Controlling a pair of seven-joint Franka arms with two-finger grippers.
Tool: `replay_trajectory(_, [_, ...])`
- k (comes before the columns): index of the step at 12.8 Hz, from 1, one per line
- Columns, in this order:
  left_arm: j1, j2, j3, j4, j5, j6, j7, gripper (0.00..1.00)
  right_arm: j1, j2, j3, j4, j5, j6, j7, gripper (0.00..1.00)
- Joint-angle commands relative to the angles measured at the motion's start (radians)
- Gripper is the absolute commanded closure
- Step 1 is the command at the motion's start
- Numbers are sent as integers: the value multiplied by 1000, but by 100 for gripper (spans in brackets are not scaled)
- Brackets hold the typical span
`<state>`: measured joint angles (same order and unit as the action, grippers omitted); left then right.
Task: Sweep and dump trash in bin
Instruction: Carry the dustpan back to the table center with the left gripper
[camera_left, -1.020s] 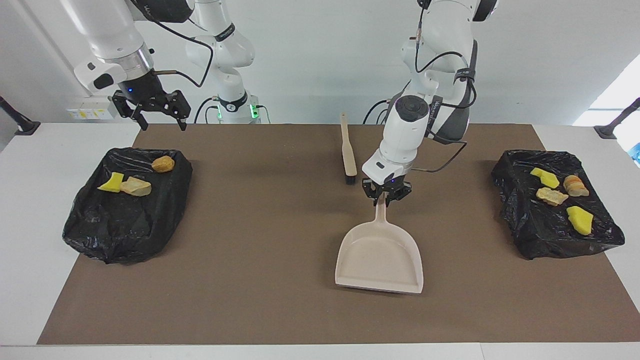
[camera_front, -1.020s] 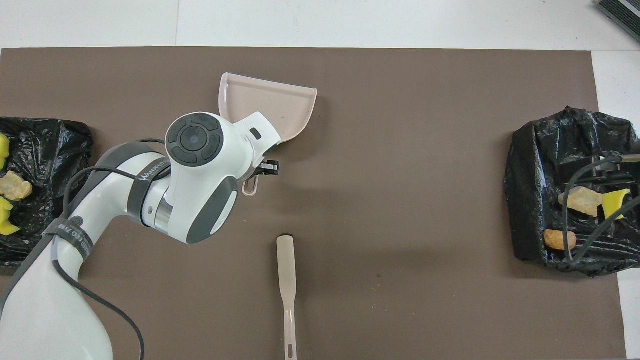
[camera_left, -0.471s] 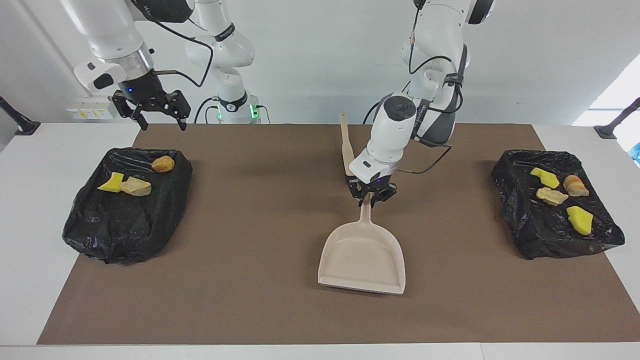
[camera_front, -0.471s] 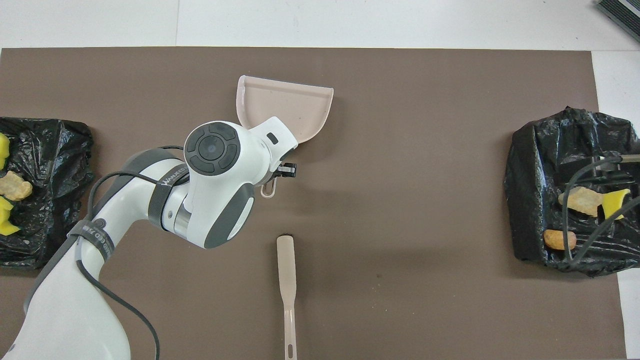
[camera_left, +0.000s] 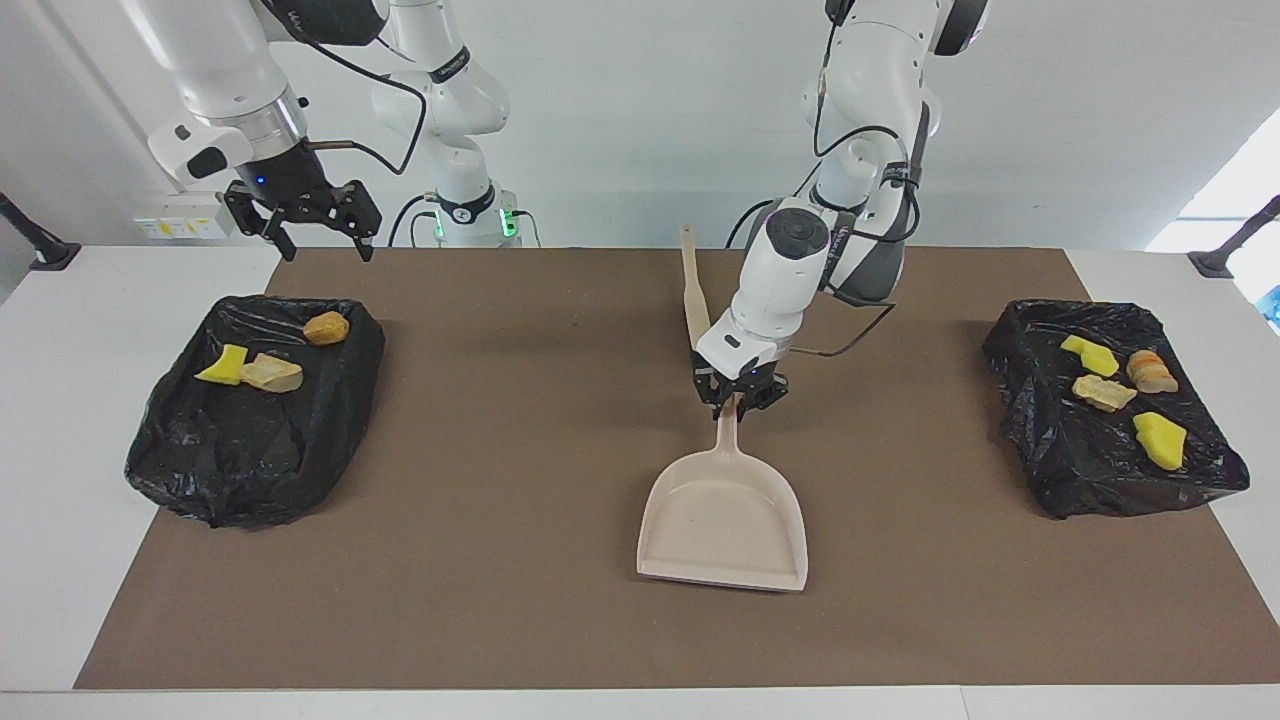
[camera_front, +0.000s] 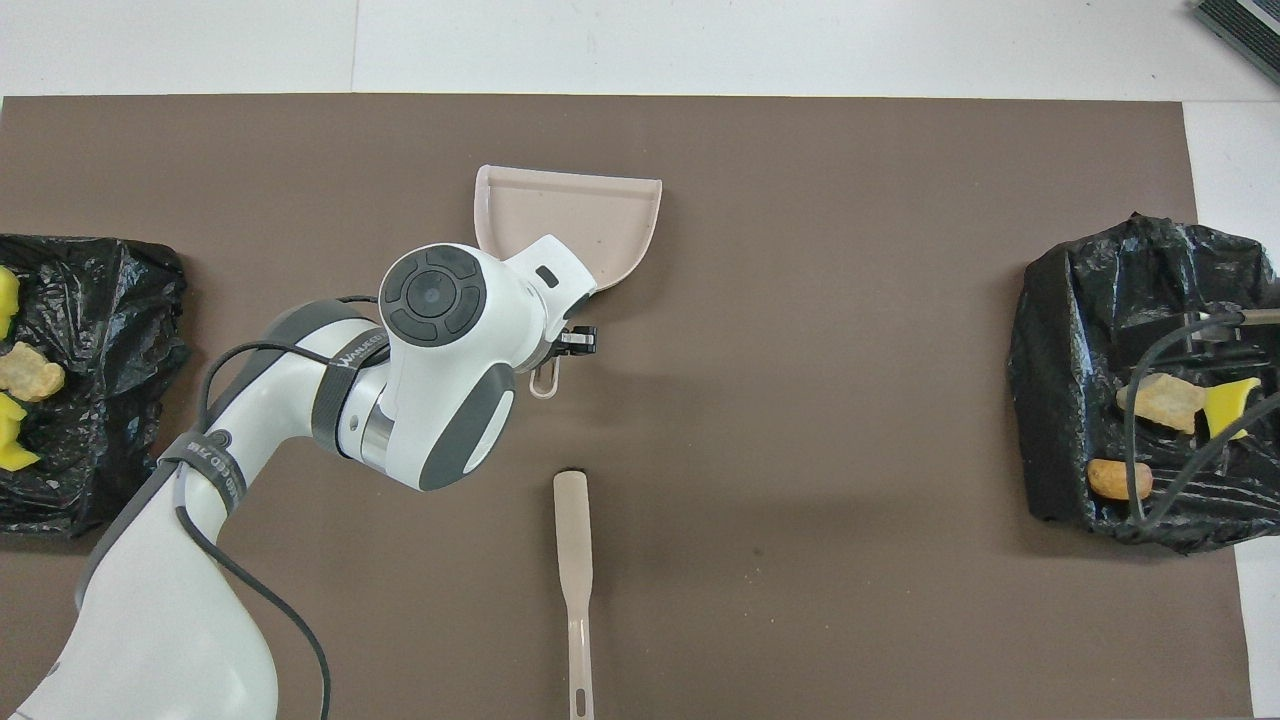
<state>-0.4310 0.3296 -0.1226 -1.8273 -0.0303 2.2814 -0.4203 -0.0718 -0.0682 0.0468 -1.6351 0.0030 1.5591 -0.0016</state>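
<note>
two grippers in view. left gripper (camera_left: 738, 398) has its jaws pinched tight on the handle of the beige dustpan (camera_left: 722, 520), gripping near the handle's end; in the overhead view the hang loop pokes out just past the wrist. pan is held just above the brown mat (camera_left: 500, 600) abt mid-table, open mouth pointing away from the robots, nothing in it. left arm comes down steeply onto it from its base.

right gripper (camera_left: 312, 228) hangs up in the air over the mat corner by the bin at its own end, jaws spread wide, holding nothing; that arm waits.

brush (camera_left: 694, 310), same beige w/ dark bristles, lies on the mat just beside the left gripper, nearer the robots than the pan, handle toward the robots. not touched.

trash is all in the two black-bagged bins, none on the mat. bin at the right arm's end (camera_left: 255, 405) has 3 pcs: yellow chunk (camera_left: 224, 366), tan lump (camera_left: 271, 373) touching it, brown lump (camera_left: 326, 327) apart, nearer the robots. bin at the left arm's end (camera_left: 1050, 450) has 4 pcs: yellow chunk (camera_left: 1090, 355), crusty brown lump (camera_left: 1151, 371), tan lump (camera_left: 1102, 392) between them and a bit farther out, second yellow chunk (camera_left: 1160, 440) farthest from the robots.
</note>
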Motion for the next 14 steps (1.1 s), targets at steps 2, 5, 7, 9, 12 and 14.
replay_trajectory(2, [-32,17,20,12,-16,26,-52,48,-3,-18,1,-18,18,-2,14,0])
replay_trajectory(5, [-11,-13,21,17,-16,-17,-51,0,-3,-18,1,-18,18,-2,14,0])
replay_trajectory(7, [-8,-33,38,46,-14,-58,-49,0,-3,-18,1,-18,18,-2,14,0])
replay_trajectory(9, [9,-50,75,113,-14,-173,-35,0,-3,-18,1,-18,18,-2,14,0])
replay_trajectory(12, [119,-145,75,111,-13,-262,-14,0,-3,-18,1,-18,18,-2,14,0])
replay_trajectory(14, [191,-204,75,111,-13,-365,64,0,-3,-18,1,-18,18,-2,14,0])
